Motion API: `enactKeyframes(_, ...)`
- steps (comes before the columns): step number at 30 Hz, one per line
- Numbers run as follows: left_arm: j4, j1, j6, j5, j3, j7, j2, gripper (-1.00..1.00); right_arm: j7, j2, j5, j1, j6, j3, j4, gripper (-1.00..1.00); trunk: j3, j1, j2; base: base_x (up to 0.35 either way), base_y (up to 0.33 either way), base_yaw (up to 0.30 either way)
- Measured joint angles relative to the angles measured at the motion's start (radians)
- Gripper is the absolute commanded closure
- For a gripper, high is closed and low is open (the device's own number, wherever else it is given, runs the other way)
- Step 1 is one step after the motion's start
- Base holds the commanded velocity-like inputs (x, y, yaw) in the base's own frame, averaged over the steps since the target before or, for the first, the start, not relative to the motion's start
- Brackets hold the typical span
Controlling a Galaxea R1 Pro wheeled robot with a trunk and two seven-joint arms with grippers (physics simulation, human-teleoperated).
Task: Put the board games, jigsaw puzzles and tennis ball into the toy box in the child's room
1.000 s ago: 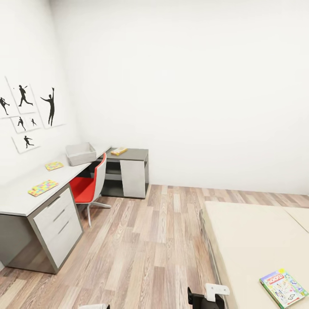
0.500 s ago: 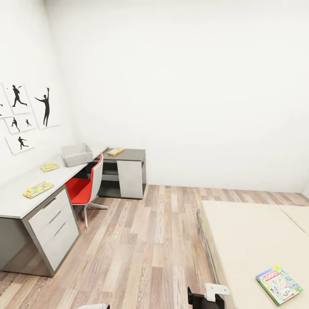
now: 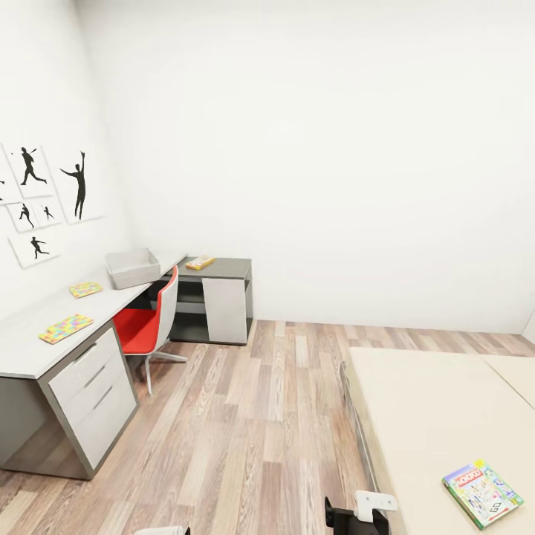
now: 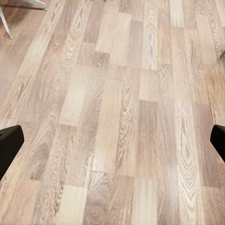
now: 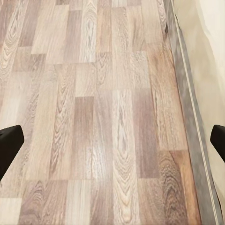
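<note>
The light grey toy box (image 3: pixel 134 267) stands on the pale table (image 3: pixel 30 349) along the left wall. Two jigsaw puzzles (image 3: pixel 86 289) (image 3: pixel 66 328) lie flat on the table nearer to me than the box. A yellow board game (image 3: pixel 200 262) rests on the dark cabinet top at the table's far corner. A green-edged board game (image 3: pixel 483 493) lies on the cream bed (image 3: pixel 431 401) at lower right. The tennis ball is out of view. My left gripper (image 4: pixel 112 145) and right gripper (image 5: pixel 112 145) both hang open over bare plank floor, holding nothing.
A red chair (image 3: pixel 145 323) is tucked at the table beside the drawer unit (image 3: pixel 96 394). Wood floor (image 3: pixel 253 416) lies between the table and the bed. The bed's dark grey frame edge (image 5: pixel 187 93) runs close beside my right gripper. Posters (image 3: pixel 44 193) hang on the left wall.
The whole view shifted slightly a second ago as the camera turned right; since then it has held still. No toy has moved.
</note>
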Motion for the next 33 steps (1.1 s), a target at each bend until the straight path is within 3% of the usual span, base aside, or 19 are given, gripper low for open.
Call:
enactKeyframes(18,0.0,0.0,0.001,0.0,0.0,0.0,0.0,-1.0,0.0,0.0,0.001,0.0,0.0,0.0,0.0,-1.0,0.0,0.0,0.0,0.0,0.0,-0.002)
enactKeyframes(33,0.0,0.0,0.0,0.0,0.0,0.0,0.0,-1.0,0.0,0.0,0.0,0.0,0.0,0.0,0.0,-1.0,0.0,0.0,0.0,0.0,0.0,-0.143)
